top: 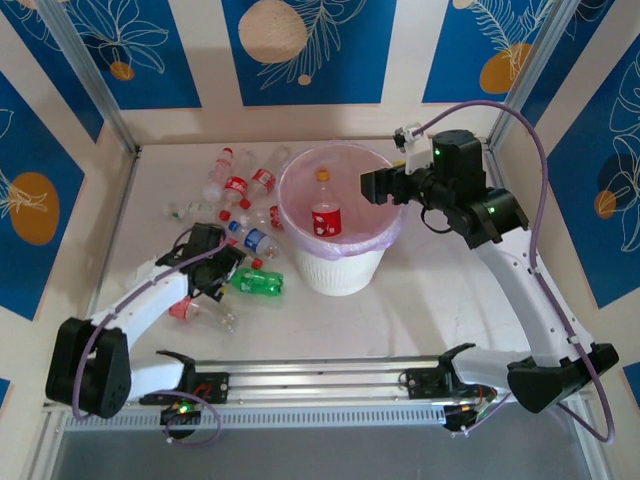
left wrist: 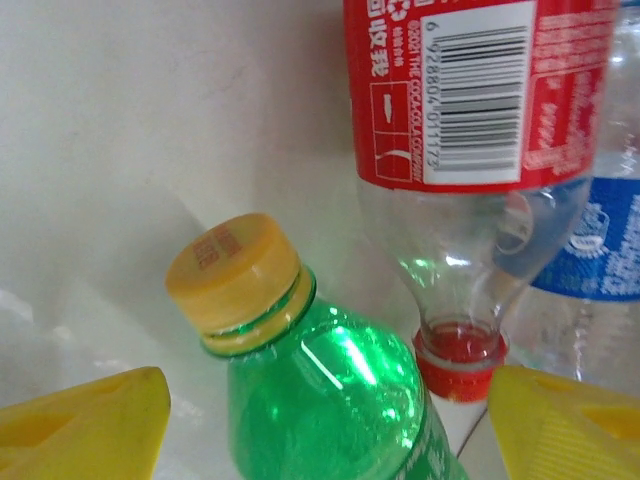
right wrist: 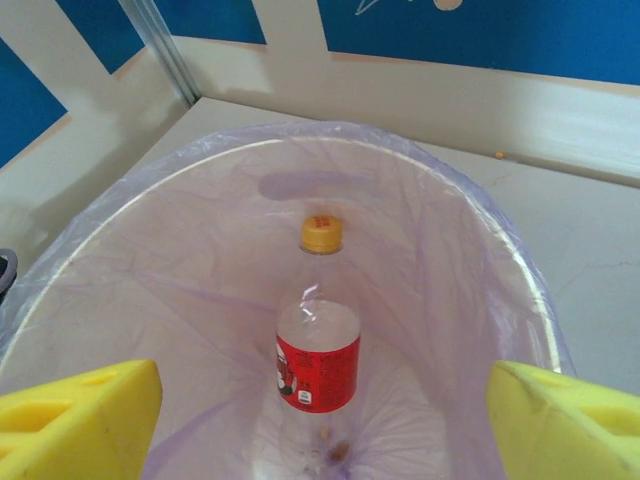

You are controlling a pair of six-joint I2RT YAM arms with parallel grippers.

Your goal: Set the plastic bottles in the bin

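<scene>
We see bright, even light over the table (top: pixel 430 300), shadows soft. In the left wrist view white glare streaks the green bottle (left wrist: pixel 330 400), and the yellow jaws at the lower corners blur.

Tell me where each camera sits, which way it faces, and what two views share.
Top external: above and behind the bases, looking down on the table; both arms, left gripper, right gripper.
Left wrist: low over the table, facing the green bottle between its yellow fingers.
Right wrist: above the bin, looking down into it; its yellow fingers at the bottom corners.
Shared: top external and right wrist both show the red-labelled bottle inside the bin.
</scene>
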